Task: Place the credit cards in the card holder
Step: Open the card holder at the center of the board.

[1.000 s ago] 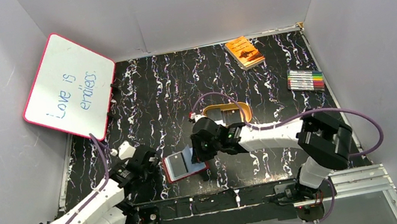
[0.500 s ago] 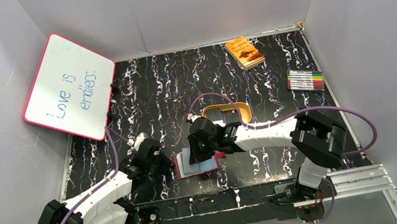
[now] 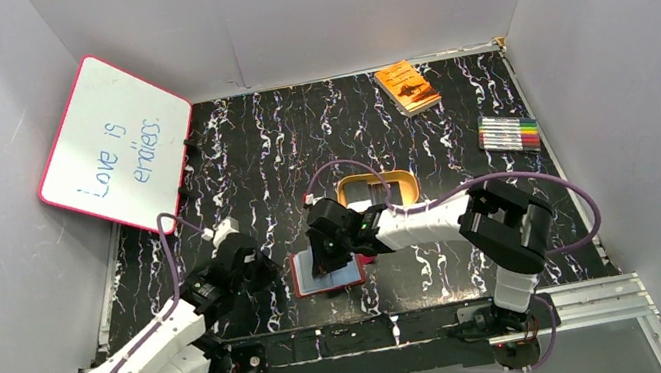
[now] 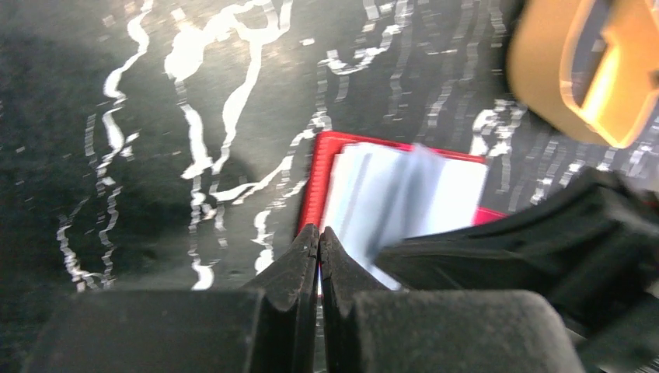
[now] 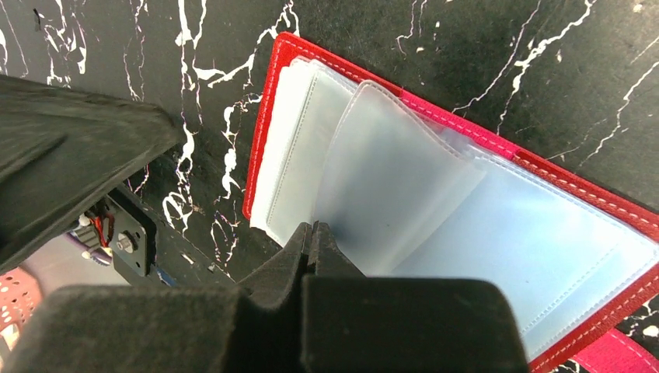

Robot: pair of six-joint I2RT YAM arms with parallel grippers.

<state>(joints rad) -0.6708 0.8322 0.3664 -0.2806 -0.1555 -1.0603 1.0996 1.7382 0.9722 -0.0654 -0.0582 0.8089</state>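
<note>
The right gripper [image 5: 313, 231], closed, sat on the open card holder [image 5: 435, 210]; the left gripper [image 4: 319, 235], also closed, sat just beside it.

Card holder [image 3: 328, 270]: red cover, pale stitching, milky clear sleeves. Bench [image 3: 297, 131]: black, white marble veining. Beyond card holder: gold tray [image 3: 373, 175], orange book [image 3: 407, 86], multicolour markers [image 3: 509, 132]. Far left of it: whiteboard [image 3: 115, 146], white, pink rim, blue writing

Free passage is offered across the upper-middle tabletop [image 3: 297, 131]. Lower centre is blocked by the card holder [image 3: 305, 282] (tray [image 3: 411, 188] just above), hemmed in by the left arm [image 3: 159, 337] and right arm [image 3: 424, 222].
</note>
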